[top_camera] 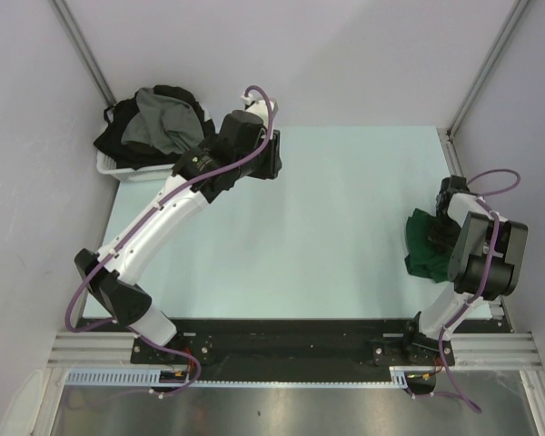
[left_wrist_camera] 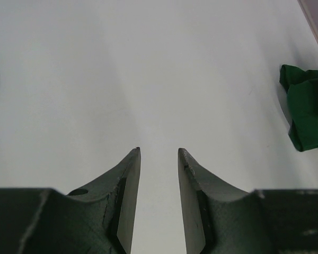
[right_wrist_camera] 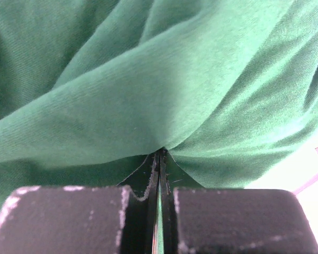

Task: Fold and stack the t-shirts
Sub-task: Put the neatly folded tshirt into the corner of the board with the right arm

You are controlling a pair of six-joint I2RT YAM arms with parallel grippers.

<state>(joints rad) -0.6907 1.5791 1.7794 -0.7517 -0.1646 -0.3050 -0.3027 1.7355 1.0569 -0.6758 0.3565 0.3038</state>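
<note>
Pale mint desk (top_camera: pixel 345 227) fills the space between white walls and aluminium posts. At the 10 o'clock corner a white plastic basket (top_camera: pixel 111 167) holds a heap of shirts, with a grey t-shirt (top_camera: pixel 159 118) draped over black t-shirts (top_camera: pixel 118 136). The left arm (top_camera: pixel 163 218) reaches up to the far edge at about 12 o'clock, just beside the basket. The left jaws stand partly spread over bare desk with nothing between them. At 3 o'clock, near the desk's right edge, the dark green t-shirt (top_camera: pixel 425 247) lies bunched and crumpled. The right arm (top_camera: pixel 481 254) bends over it. The right jaws are pressed together, pinching a fold of the green cloth at their tips. The two arms are well apart.
</note>
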